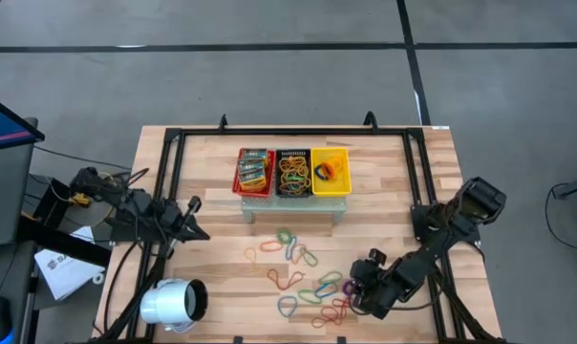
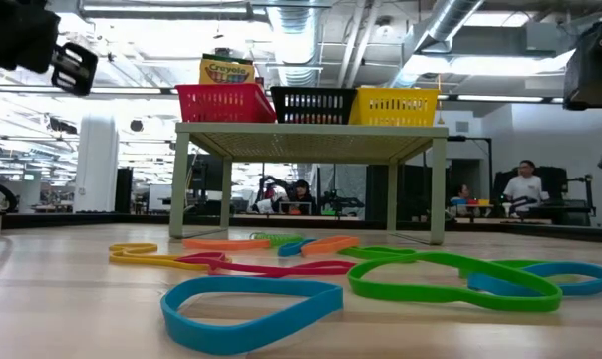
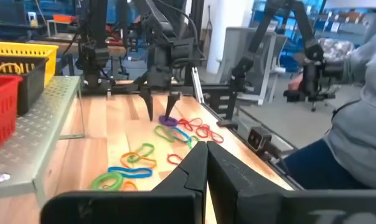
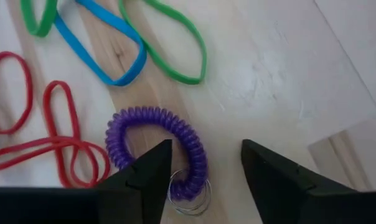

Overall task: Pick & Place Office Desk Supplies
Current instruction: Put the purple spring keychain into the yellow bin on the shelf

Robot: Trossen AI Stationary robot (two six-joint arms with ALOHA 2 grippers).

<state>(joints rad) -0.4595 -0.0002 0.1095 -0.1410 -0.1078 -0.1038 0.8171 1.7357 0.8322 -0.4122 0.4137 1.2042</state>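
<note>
Several coloured rubber-band loops lie flat on the wooden table's near middle, and also show in the low view. Among them lies a purple coil loop with a small metal ring. My right gripper is open and slants down over the coil's ring end, one finger on each side of it; it also shows in the high view. My left gripper is shut and level at the table's left, pointing toward the right. My right gripper's one finger stands over the purple coil's ring end; I cannot tell whether it touches the coil. The other finger stands apart from it. The coil lies flat on the table.
A low grey stand at the far middle bears a red, a black and a yellow basket, all with things in them. A white cylinder lies at the near left. A person in grey is beyond the table's edge.
</note>
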